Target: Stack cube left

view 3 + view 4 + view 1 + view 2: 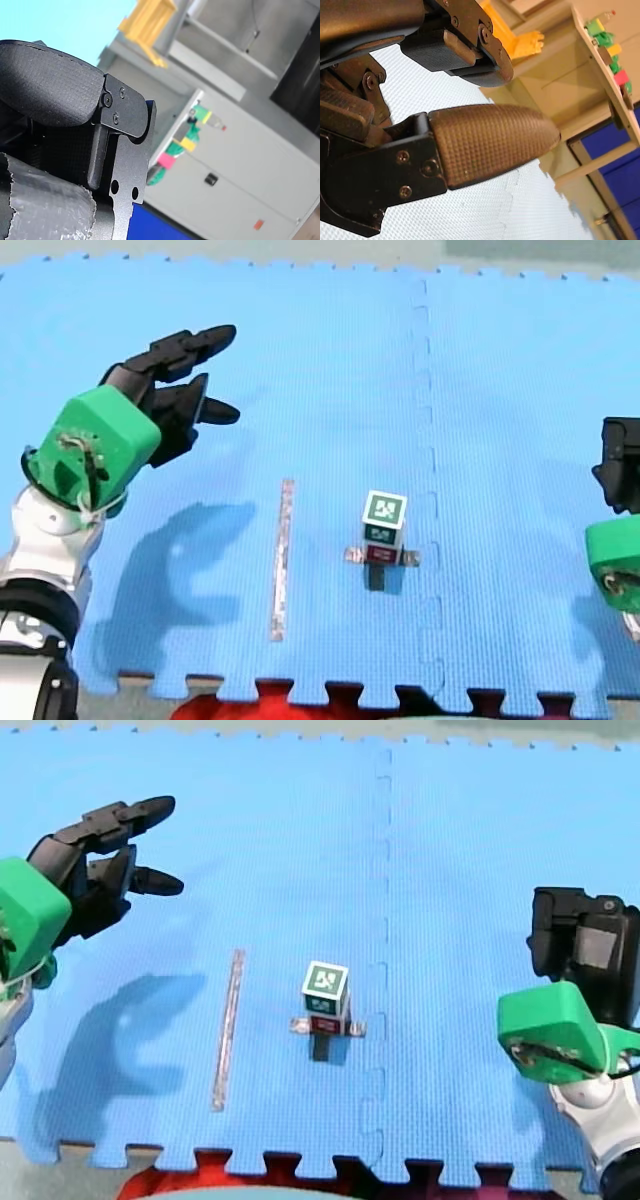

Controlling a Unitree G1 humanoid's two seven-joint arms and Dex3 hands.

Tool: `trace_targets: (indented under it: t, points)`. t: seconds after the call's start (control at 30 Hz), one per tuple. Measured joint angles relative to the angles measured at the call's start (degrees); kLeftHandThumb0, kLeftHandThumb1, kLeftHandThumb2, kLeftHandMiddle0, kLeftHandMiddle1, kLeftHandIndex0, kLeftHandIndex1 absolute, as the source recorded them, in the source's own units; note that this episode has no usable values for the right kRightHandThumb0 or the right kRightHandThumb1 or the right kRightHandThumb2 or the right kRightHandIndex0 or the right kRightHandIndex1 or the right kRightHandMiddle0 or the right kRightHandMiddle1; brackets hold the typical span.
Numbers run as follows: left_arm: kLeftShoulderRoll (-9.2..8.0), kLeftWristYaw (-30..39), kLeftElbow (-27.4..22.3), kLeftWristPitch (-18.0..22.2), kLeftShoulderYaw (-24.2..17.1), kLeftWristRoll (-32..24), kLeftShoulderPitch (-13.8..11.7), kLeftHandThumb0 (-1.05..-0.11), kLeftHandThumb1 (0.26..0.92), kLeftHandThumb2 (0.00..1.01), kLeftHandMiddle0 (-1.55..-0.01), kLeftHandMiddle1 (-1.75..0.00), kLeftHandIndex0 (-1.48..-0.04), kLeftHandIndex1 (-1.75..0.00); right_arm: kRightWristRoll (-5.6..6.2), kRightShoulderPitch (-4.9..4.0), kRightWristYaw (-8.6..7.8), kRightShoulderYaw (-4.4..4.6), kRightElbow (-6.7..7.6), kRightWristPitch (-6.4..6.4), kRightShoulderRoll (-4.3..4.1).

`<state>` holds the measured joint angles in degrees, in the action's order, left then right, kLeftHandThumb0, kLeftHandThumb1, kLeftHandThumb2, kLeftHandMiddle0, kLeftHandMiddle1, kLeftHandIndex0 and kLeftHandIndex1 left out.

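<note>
Cube stack [384,525] centred on mat [330,360], empty left hand [175,390] far left, right hand [580,945] at edge, grip unclear.

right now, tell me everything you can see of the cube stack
The cube stack stands upright near the middle of the blue foam mat. Its top cube is white-edged with green square markers on top and front; a dark red cube sits under it. The base rests across a short grey strip. Left hand and right hand are off at the mat's sides, not touching it.
</note>
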<state>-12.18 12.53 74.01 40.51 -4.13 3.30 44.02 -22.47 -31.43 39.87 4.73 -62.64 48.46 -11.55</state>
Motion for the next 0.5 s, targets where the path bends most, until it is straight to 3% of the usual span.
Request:
trace_targets:
  t: [0.23, 0.5]
  points:
    - [0.68, 3.1, -0.2, -2.5, -2.1, -2.0, -0.8, -1.048, 0.921, 0.76, -0.17, 0.00, -0.12, 0.00, 1.59, -0.01, -3.78, -0.82, -0.58, 0.96, -1.13]
    - [0.78, 5.5, -1.3, -3.3, -3.4, -3.2, -1.5, -1.048, 0.921, 0.93, -0.15, 0.00, -0.10, 0.00, 2.01, 0.01, -5.90, -1.15, -0.78, 1.56, -2.27]
